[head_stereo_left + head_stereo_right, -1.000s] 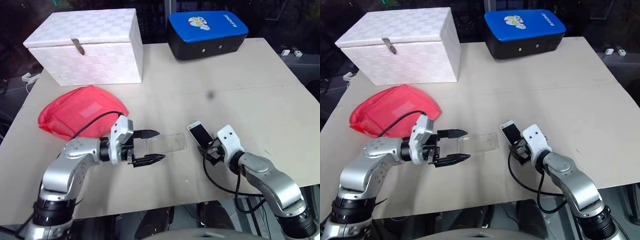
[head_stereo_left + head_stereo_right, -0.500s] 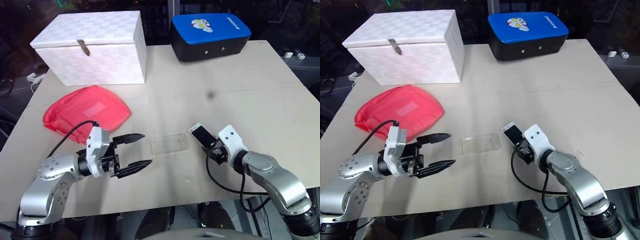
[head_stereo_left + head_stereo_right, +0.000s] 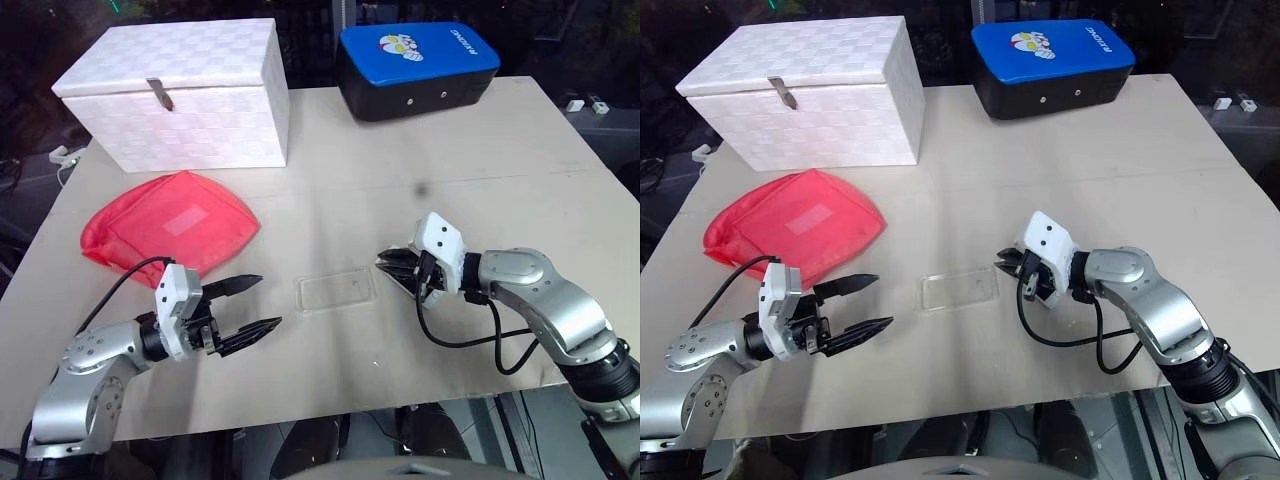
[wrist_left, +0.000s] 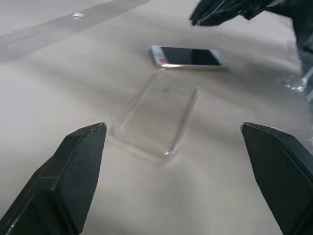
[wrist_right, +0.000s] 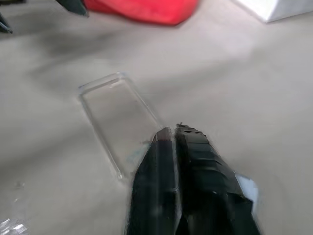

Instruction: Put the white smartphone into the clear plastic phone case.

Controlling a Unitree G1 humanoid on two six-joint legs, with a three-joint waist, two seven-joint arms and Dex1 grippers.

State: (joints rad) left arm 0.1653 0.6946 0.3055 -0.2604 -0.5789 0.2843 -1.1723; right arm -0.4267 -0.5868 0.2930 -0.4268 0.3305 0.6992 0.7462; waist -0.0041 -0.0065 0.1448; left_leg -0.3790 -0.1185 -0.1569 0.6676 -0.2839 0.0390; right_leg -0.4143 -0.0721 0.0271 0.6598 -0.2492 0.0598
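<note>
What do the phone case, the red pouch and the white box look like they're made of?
The clear phone case: thin glossy plastic, the table showing through it. The red pouch: soft fabric, slumped, with a mesh-like sheen. The white box: woven, checkered surface, perhaps faux leather or paper strips, with a small metal clasp.

Matt, smooth tabletop (image 3: 480,200); clear glossy plastic phone case (image 4: 159,117) — shiny rim; glossy-screened white smartphone (image 4: 188,56); soft red cloth pouch (image 3: 165,225); woven-textured white box (image 3: 180,95).
</note>
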